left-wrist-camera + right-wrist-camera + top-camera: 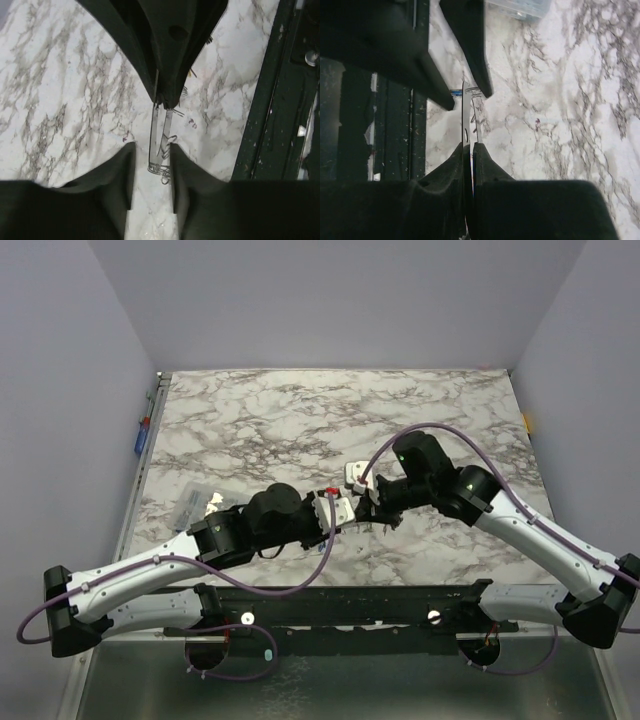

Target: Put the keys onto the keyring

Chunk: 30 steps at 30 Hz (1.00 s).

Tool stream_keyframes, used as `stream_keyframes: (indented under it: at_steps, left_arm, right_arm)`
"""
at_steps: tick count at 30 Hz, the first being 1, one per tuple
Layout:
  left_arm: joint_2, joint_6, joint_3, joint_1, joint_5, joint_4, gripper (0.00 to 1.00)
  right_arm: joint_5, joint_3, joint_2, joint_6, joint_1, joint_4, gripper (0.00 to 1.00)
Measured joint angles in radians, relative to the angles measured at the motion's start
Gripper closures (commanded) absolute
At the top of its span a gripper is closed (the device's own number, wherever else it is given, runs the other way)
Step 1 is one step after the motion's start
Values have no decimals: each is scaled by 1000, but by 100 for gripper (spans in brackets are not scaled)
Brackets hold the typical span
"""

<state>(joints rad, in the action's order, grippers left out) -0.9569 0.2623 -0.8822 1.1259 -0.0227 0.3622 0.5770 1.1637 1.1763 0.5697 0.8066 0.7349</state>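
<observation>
Between the two claws, over the counter's near middle: the thin silvery flat metal keys stand edge-on, two blades side by side, reaching from one claw into the other.
Keys' holder: your right claw is pinched tight on their near ends, with only the thickness of the blades between its fingers.
Keyring: the small dark bent-wire keyring sits in the gap of your left claw, right at the key tips. Whether wire and blade touch is too fine to tell.
Left claw: it is narrow, with the fingers slightly parted. You cannot tell whether the pads actually grip the wire.
Done: the keys are in grasp, the ring is presented, and the two meet tip to tip.
Left: no view shows a key threaded on the wire, so treat the threading as unfinished. You likely need to work each key through the wire's opening in turn.
Counter: the white, grey-veined marble-pattern counter lies beneath.
Off to the side: a clear plastic box rests by the left arm, well apart from the claws.
</observation>
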Motion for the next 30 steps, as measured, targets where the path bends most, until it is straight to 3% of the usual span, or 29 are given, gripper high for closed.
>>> stream_keyframes:
  at_steps: [2,5,11,15,18,22,30]
  left_arm:
    - [10,6,-13,0,33,5,24]
    - [82,18,-24,0,86,5,12]
    - [264,22,-24,0,134,-2,6]
    - [349,3,13,0,169,-26,5]
    - [392,-16,80,0,201,-36,5]
    - [446,-40,178,0,240,-40,5]
    - [582,-69,294,0,274,-74,5]
  right_arm:
    - [-29,-15,-11,-4,3,-30,99]
    - [-91,-121,-90,-22,3,-146,99]
    - [-237,-438,-381,-172,2,-594,99]
    - [-361,-510,-398,-412,3,-912,99]
    - [-387,-509,-348,-571,0,-1052,99]
    - [-424,-491,-286,-712,0,-1114,99]
    - [-584,-364,-259,-782,2,-988,99]
